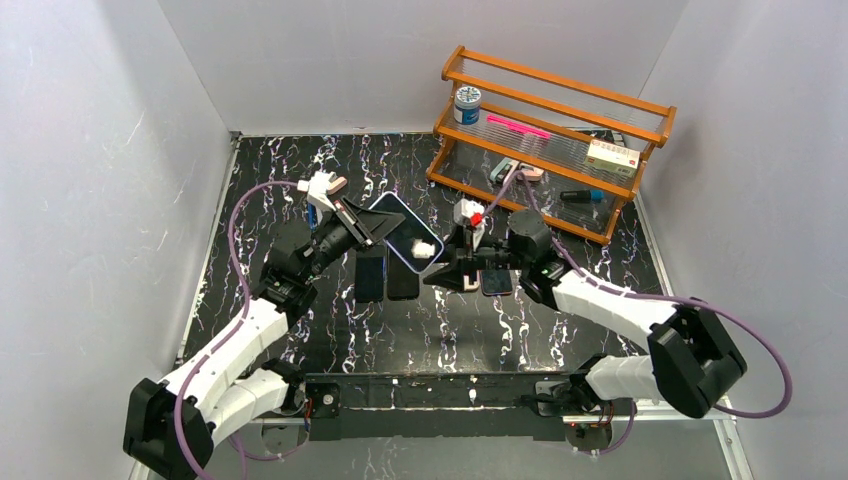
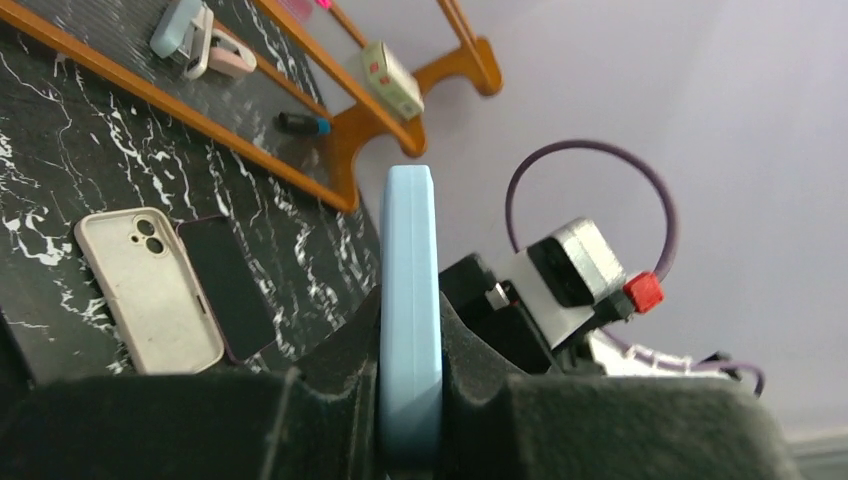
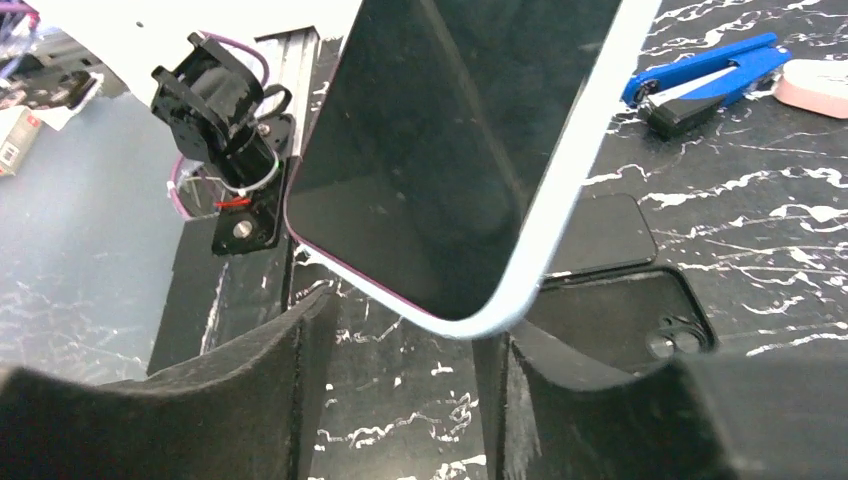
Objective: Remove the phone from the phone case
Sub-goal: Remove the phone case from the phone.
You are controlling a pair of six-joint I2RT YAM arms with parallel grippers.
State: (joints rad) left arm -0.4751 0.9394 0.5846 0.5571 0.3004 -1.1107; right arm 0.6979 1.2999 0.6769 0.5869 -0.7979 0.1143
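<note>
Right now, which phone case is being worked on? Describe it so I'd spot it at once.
Look at the black marbled table in front of the wooden rack. Above its middle the left pincer clamps a cased phone in the air. Its case is pale blue and tilted up, while the dark phones and cases below lie flat.

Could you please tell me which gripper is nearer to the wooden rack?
Right. The right gripper is in front of the wooden rack; the left gripper is farther left, beyond the blue-cased phone.
</note>
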